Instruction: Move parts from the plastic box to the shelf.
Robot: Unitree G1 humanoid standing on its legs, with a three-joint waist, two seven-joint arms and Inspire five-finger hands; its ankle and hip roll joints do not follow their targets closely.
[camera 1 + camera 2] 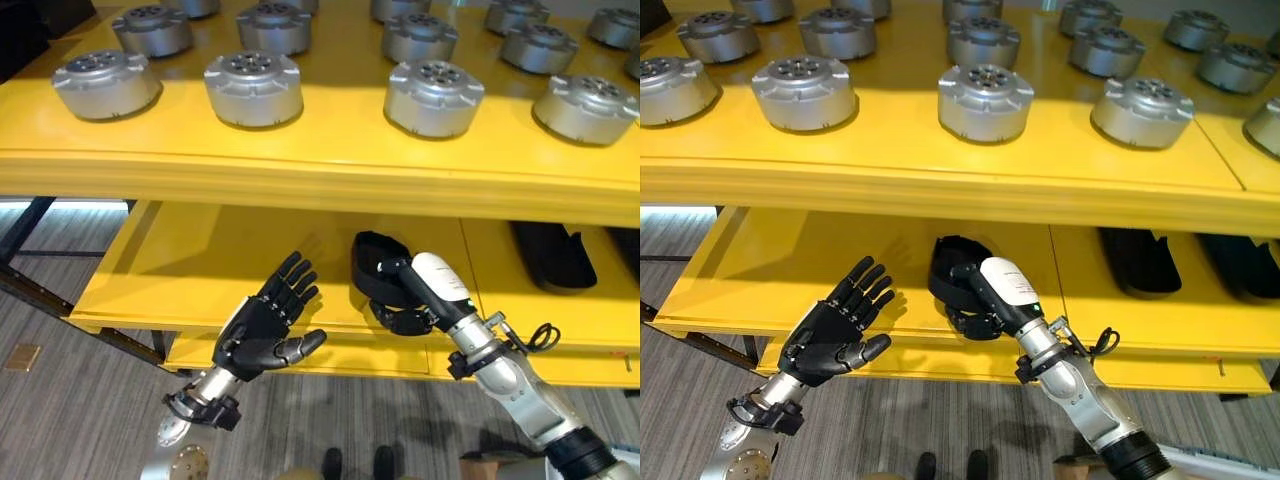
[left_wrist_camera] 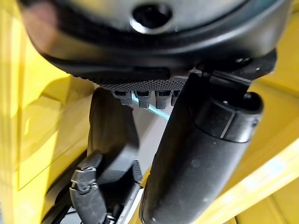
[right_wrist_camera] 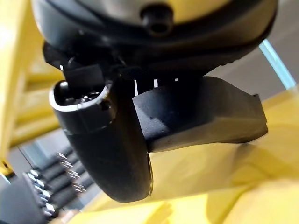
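Right hand [image 1: 992, 292] curled round a black curved part [image 1: 948, 265], thumb pinching its rim, holding it just over the lower yellow shelf [image 1: 790, 265]. Left hand [image 1: 832, 335] beside it, apart from the part, fingers spread and straight, palm empty. Above both hands, rows of silver round motor housings [image 1: 985, 102] on the upper shelf [image 1: 940, 170]

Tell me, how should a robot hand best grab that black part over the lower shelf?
Probably by its raised front edge, coming from the open shelf front. The black part is just over the lower shelf under the upper shelf, and the right robot hand already holds it that way.
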